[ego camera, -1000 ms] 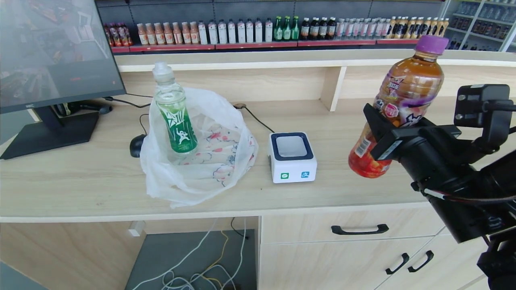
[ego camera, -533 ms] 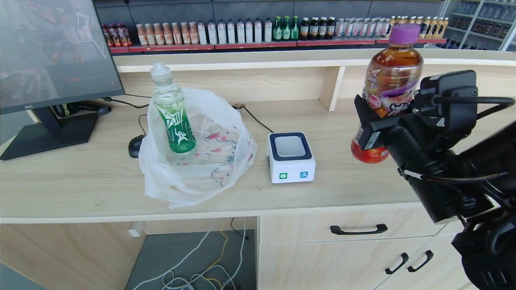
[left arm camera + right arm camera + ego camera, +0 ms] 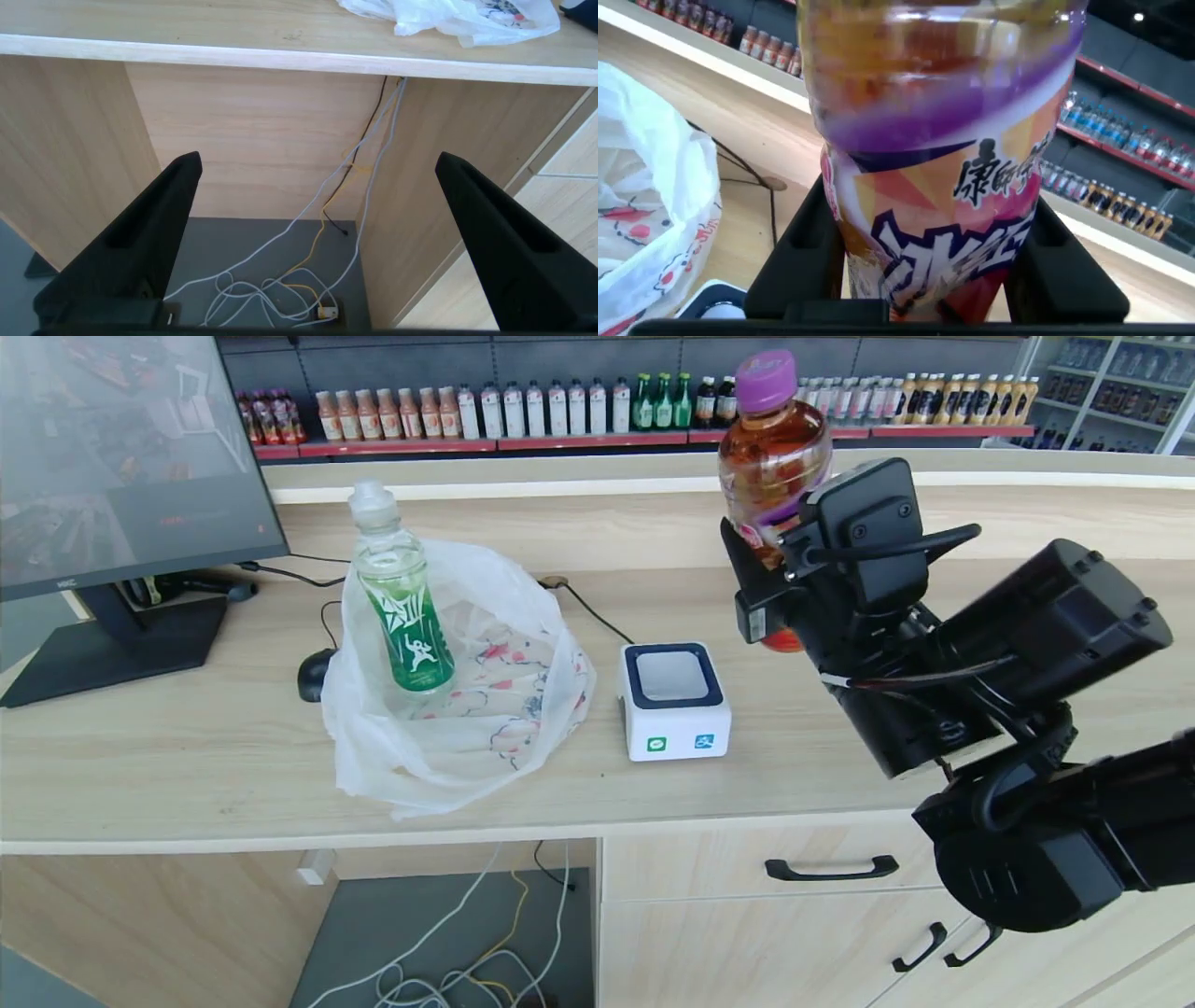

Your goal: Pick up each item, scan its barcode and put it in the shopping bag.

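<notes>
Two bottles are in play. One, a tea bottle (image 3: 773, 457) with a purple cap and an orange and purple label, is clamped in the right gripper (image 3: 775, 588). Its fingers press the lower half of the bottle from both sides. The bottle is upright in the air, raised above the counter (image 3: 187, 756) and to the robot's right of the scanner (image 3: 674, 700). In the right wrist view the bottle (image 3: 943, 140) stands between the dark fingers of that gripper (image 3: 915, 280).

The scanner is a small white box with a dark-framed window on top. It sits on the counter near the front edge.

A thin white shopping bag (image 3: 467, 709) lies slumped open just beside the scanner, on the robot's left of it. The other bottle (image 3: 401, 597), clear with a green label and a pale cap, stands in the bag, leaning slightly.

A dark mouse (image 3: 316, 674) lies past the bag from the scanner, partly hidden by the plastic. A monitor (image 3: 121, 457) stands farther left again. Behind the scanner, beyond the counter's raised back, a shelf (image 3: 597, 439) carries a row of drinks.

The left gripper (image 3: 313, 243) hangs above the level of the counter top with its fingers spread wide and nothing between them. It faces the open space under the counter, where loose cables (image 3: 308, 271) lie on the floor.
</notes>
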Available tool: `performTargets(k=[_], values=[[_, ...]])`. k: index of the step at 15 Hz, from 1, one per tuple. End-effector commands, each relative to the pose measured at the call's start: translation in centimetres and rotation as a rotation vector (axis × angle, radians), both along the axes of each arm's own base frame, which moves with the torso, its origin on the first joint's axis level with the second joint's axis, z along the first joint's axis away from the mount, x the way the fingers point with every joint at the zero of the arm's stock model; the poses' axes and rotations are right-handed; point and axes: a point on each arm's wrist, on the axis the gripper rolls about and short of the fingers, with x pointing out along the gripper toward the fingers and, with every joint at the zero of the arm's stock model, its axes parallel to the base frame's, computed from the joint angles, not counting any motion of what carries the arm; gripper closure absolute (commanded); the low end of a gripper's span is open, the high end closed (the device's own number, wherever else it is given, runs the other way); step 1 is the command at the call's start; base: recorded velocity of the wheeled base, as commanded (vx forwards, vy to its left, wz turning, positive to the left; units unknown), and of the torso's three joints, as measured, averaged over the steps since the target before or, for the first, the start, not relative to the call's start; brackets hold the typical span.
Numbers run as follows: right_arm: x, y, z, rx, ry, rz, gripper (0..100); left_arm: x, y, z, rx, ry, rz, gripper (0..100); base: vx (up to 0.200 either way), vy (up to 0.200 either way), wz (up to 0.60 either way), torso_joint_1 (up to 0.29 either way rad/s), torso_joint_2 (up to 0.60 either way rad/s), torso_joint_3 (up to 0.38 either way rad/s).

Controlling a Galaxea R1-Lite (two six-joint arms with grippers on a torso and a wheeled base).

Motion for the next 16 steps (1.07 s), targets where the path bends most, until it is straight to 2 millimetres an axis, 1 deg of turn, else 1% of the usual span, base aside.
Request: performTargets(k=[1,4,6,7,10,13,16], values=[[0.2,0.7,-0.3,-0.027,-0.007,0.015,100,0.0,0.0,0.0,0.000,-0.001,-0.001,0,0.000,0.000,0.00,0.000,0.00,0.000],[0.1,1.3,0.0,-0.132,-0.085,0.098,100,0.0,0.0,0.0,0.000,-0.001,-0.001,0,0.000,0.000,0.00,0.000,0.00,0.000],[0.6,2.0,0.0,-0.174,-0.114,0.137,100,0.0,0.0,0.0,0.000,-0.001,-0.001,0,0.000,0.000,0.00,0.000,0.00,0.000],[0.4,2.7,0.1,-0.190,-0.121,0.166,100,0.0,0.0,0.0,0.000,-0.001,0.001,0,0.000,0.000,0.00,0.000,0.00,0.000],[0.2,3.8,-0.6,-0.299,-0.171,0.258,100,0.0,0.0,0.0,0.000,-0.001,0.001,0,0.000,0.000,0.00,0.000,0.00,0.000],[0.2,4.3,-1.4,-0.370,-0.203,0.324,100,0.0,0.0,0.0,0.000,-0.001,-0.001,0,0.000,0.000,0.00,0.000,0.00,0.000],[0.3,4.4,-1.7,-0.438,-0.211,0.362,100,0.0,0.0,0.0,0.000,-0.001,0.001,0,0.000,0.000,0.00,0.000,0.00,0.000]])
